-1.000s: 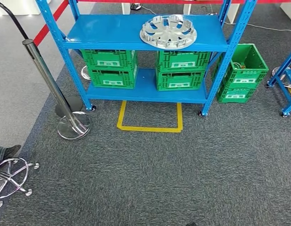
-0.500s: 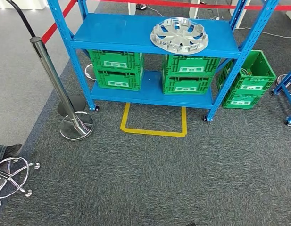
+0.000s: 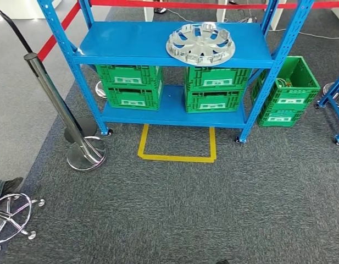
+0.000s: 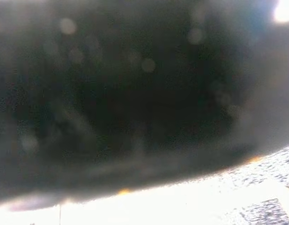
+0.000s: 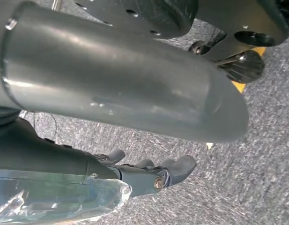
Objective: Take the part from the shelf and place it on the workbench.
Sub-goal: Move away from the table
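Part [image 3: 200, 43] on top shelf [image 3: 126, 41], untouched

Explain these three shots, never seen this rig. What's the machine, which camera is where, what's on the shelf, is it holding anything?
It is a two-legged humanoid robot with two arms, each ending in a many-fingered hand.

The wide picture comes from its head camera, looking forward and down. It shows a blue shelf with a silver wheel cover lying on the top level; that is the part to fetch. Green crates sit on the lower level, two more green crates stand on the carpet beside the shelf, and a yellow floor marking lies in front.

The other two come from wrist cameras. The right one shows the right hand hanging above the carpet, fingers loosely apart, holding nothing. The left one is dark and blurred; I cannot tell the left hand's state.
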Controlling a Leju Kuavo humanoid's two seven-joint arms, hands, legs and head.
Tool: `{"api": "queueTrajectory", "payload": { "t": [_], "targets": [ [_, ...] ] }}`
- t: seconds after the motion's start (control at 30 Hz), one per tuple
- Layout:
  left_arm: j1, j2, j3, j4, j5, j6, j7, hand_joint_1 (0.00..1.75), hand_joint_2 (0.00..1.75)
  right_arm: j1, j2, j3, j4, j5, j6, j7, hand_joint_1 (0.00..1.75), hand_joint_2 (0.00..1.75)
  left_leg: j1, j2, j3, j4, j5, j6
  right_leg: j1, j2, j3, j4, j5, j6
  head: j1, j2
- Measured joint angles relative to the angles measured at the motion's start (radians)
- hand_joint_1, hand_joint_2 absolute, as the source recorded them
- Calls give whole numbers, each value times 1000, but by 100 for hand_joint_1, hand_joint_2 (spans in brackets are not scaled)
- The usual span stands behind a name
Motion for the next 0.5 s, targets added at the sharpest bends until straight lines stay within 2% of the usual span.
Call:
{"api": "queueTrajectory", "payload": {
  "t": [0.03,0.07,0.1,0.2,0.23,0.3,0.37,0.4,0.43,0.47,0.5],
  "targets": [
    [0,0,0,0,0,0,0,0,0,-1,0,-1,0,0,0,0,0,0,-1,1,26,-62,30,4,2,1,5,0,-7,5,0,0],
    [0,0,0,0,0,0,0,0,0,-2,0,-2,0,0,1,0,0,0,-3,1,46,-107,42,9,3,2,7,0,-13,11,0,0],
    [0,0,-1,0,0,0,0,0,0,-3,0,-3,0,0,1,0,0,0,-6,1,56,-129,40,15,4,1,7,-2,-17,17,1,0],
    [0,-2,0,0,0,1,2,0,0,-4,0,-4,0,0,1,0,0,0,-7,-1,66,-146,32,33,3,-3,15,-6,-26,36,4,0],
    [0,-2,-1,0,0,1,2,0,0,-5,0,-4,0,0,1,0,0,0,-6,-1,69,-152,33,40,2,-3,9,11,-37,41,6,0],
    [0,-3,-1,0,0,1,2,0,0,-6,0,-4,0,0,1,0,0,0,-4,1,76,-158,31,51,1,-3,-42,110,-86,47,10,0],
    [0,-3,-1,0,0,1,2,0,0,-4,0,-4,0,0,1,0,0,0,-6,1,81,-158,24,57,1,-3,-122,240,-134,50,13,0],
    [1,-3,0,0,0,1,2,0,0,-2,0,-5,0,0,1,1,0,0,-7,1,85,-158,19,59,1,-3,-150,275,-133,50,13,0],
    [1,-3,0,0,0,1,2,0,0,-1,0,-6,0,0,1,1,0,0,-8,0,92,-157,14,58,1,-3,-159,270,-108,50,13,0],
    [1,-3,0,0,0,1,2,0,0,0,0,-7,0,0,1,1,0,0,-9,-2,102,-157,8,57,1,-3,-148,227,-66,47,13,0],
    [1,-4,0,0,0,1,2,0,0,-1,0,-8,0,0,1,1,0,0,-9,-2,112,-157,1,54,2,-3,-125,158,-17,43,14,0]
  ]
}}
